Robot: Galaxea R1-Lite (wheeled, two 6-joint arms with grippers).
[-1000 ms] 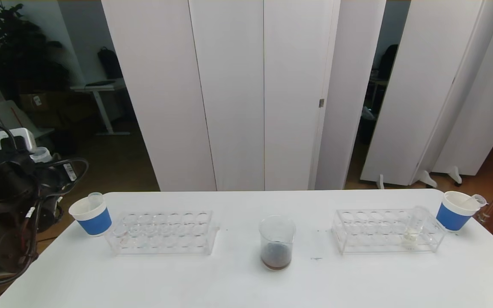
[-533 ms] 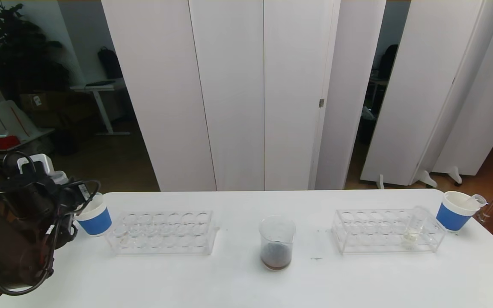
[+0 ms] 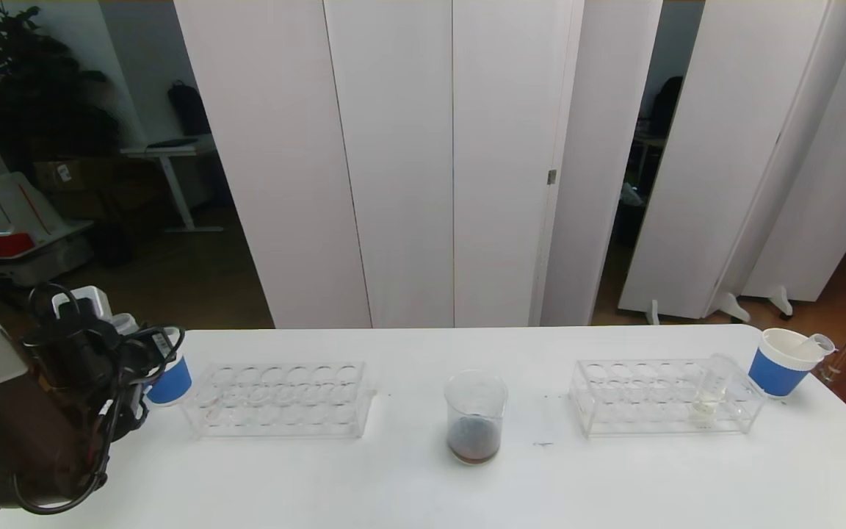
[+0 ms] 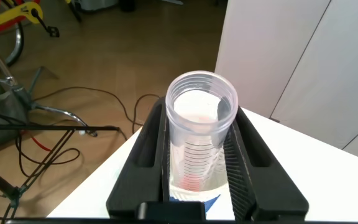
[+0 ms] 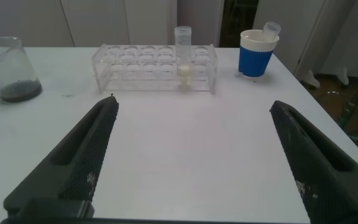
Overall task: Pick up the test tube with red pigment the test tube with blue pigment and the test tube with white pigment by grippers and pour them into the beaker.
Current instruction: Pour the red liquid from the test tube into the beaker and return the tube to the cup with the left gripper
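left tool [image 4: 197, 168] lowered, wrist shows gripped tube [image 4: 201, 134]

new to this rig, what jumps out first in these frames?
The left gripper at the table's left edge, shut on a clear tube with a faint red trace, right at the blue-banded cup. Next, the beaker at centre with dark liquid at its bottom. On the right, the test tube with white pigment stands alone in its rack.
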